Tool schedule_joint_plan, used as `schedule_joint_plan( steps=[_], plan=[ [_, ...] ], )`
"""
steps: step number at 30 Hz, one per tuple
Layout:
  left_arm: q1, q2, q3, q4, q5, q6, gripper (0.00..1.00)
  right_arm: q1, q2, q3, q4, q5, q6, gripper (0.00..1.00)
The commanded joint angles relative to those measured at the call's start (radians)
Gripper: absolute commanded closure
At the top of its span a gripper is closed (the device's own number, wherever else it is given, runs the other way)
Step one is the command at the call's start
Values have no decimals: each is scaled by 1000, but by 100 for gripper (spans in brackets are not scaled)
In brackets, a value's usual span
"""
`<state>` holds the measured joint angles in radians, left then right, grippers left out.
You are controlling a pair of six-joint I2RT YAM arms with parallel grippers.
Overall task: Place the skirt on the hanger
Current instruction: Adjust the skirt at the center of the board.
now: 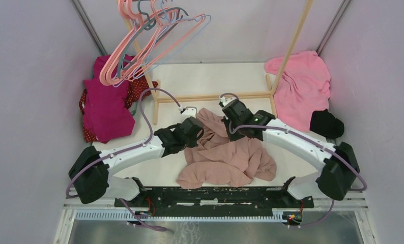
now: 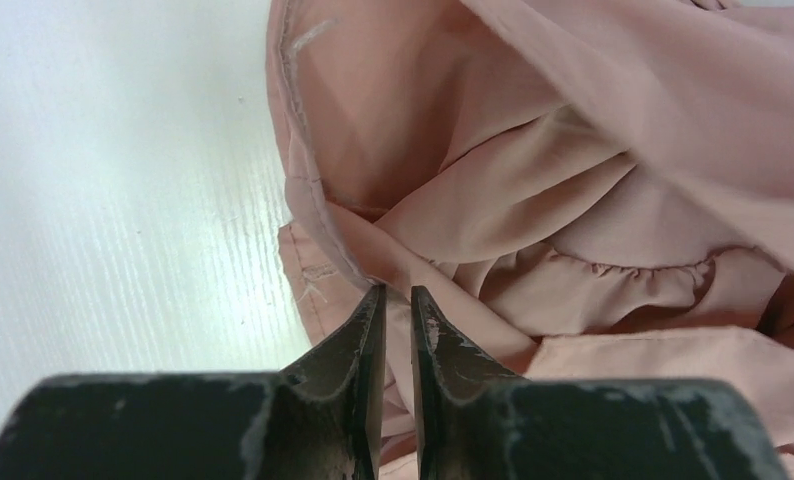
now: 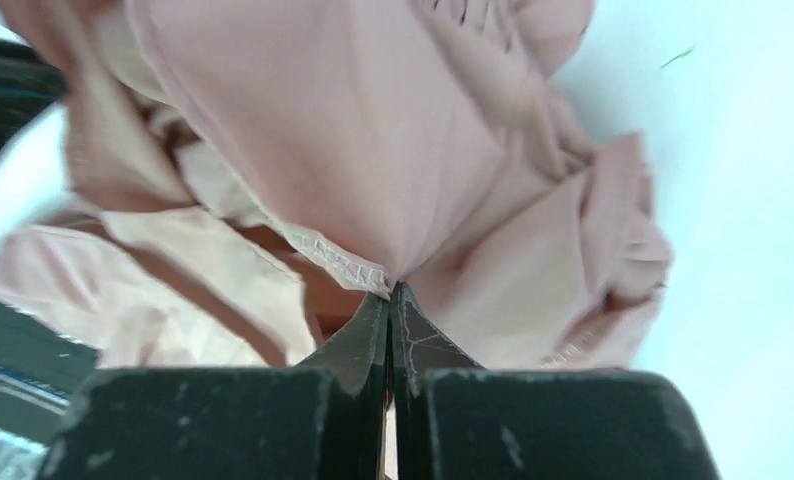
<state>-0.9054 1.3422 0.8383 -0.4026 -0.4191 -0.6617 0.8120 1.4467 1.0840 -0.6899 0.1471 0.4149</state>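
Note:
The skirt [image 1: 225, 157], a dusty-pink crumpled heap, lies mid-table between both arms. My left gripper [image 1: 196, 128] is at its upper left edge. In the left wrist view its jaws [image 2: 398, 292] stand nearly together, with a fold of the skirt [image 2: 533, 190] caught in the narrow gap. My right gripper [image 1: 226, 118] is at the skirt's top. Its fingers [image 3: 391, 290] are shut on a stitched hem of the skirt [image 3: 373, 150], which hangs lifted from them. Several pink and grey hangers [image 1: 154, 35] hang on the rack at the back left, apart from both grippers.
A wooden rack base [image 1: 215, 96] and slanted pole [image 1: 292, 46] stand just behind the grippers. A magenta garment [image 1: 106, 104] over a red dotted one lies at the left wall. A bright pink garment [image 1: 301, 86] and a black item [image 1: 326, 123] lie at the right.

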Motion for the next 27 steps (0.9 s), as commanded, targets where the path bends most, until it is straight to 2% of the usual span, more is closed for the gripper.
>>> schedule_joint_plan(
  steps=[1,7,13,22,24,27],
  plan=[
    [0,-84,20,-31,-62,-21,79,-23,-165,181,-77,65,-27,99],
    [1,-172,49,-101,-98,-21,78,-64,-224,411,-189,64,-81,99],
    [0,-243,84,-159,-125,-18,76,-75,-170,656,-262,32,-119,99],
    [-1,-287,69,-136,4,-16,73,-83,-23,1020,-331,-30,-143,99],
    [-10,-296,38,-92,57,-18,70,-83,-6,1026,-341,-25,-149,99],
    [-44,-281,-14,-9,114,-43,68,-93,-24,932,-307,-19,-151,99]
  ],
)
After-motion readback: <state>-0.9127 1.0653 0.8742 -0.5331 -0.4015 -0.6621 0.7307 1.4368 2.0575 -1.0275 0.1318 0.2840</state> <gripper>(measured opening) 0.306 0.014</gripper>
